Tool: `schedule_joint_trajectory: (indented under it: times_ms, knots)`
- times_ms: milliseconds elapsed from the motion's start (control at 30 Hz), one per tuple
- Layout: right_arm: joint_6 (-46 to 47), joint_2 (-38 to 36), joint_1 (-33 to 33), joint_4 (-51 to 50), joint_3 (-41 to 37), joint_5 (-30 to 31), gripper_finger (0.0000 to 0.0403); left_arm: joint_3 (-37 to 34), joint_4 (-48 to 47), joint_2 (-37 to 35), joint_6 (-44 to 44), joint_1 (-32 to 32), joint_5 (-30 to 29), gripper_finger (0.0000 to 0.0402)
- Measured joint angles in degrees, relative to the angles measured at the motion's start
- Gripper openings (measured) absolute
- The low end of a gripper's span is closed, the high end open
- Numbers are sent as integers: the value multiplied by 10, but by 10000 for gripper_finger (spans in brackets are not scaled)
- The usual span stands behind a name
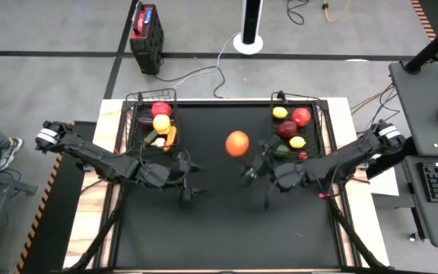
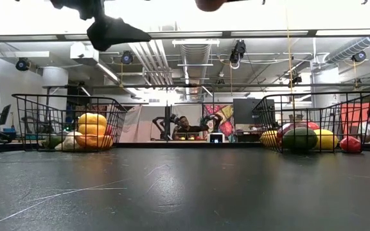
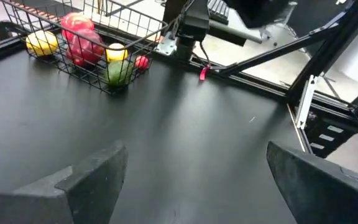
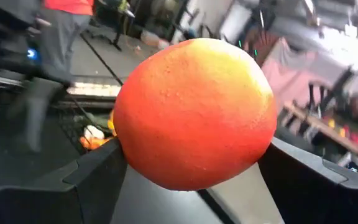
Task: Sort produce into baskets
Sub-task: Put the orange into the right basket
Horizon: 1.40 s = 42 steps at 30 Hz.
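Bright overhead ceiling lights (image 2: 191,32), blurred right-wrist background.

The left gripper (image 3: 194,180) hung with its two dark fingers (image 3: 92,177) spread wide apart and nothing between them, above bare black table (image 3: 185,137). Well beyond the fingers stood a black wire basket (image 3: 114,37) at the table's edge. Inside the basket lay a yellow lemon (image 3: 42,42), a red pepper (image 3: 79,40) beside it, and a green piece (image 3: 118,71) against the near wall.
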Motion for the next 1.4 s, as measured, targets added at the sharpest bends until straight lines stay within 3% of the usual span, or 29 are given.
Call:
schedule_joint_trajectory:
  times_ms: [100,267,600,833,967,1133,1200,1400]
  knots:
    - [98,-33,-24,-94,0,-17,329,1,0,2,3,0,-7,364]
    - [267,-75,-81,-236,-1,-137,329,1,-27,2,5,0,-36,364]
    - [443,-86,-190,-377,-1,-359,329,1,-77,2,3,2,-92,364]
    - [522,-69,-247,-637,95,-383,329,1,-114,1,3,6,-114,364]
    - [551,-38,-293,-824,188,-364,329,1,-120,1,3,12,-119,364]
    - [557,9,-397,-1021,270,-356,329,1,-125,1,5,20,-119,364]
    - [531,23,-442,-1040,278,-367,329,1,-126,1,7,24,-119,364]
    - [419,63,-556,-1027,268,-471,329,1,-128,-2,22,43,-119,364]
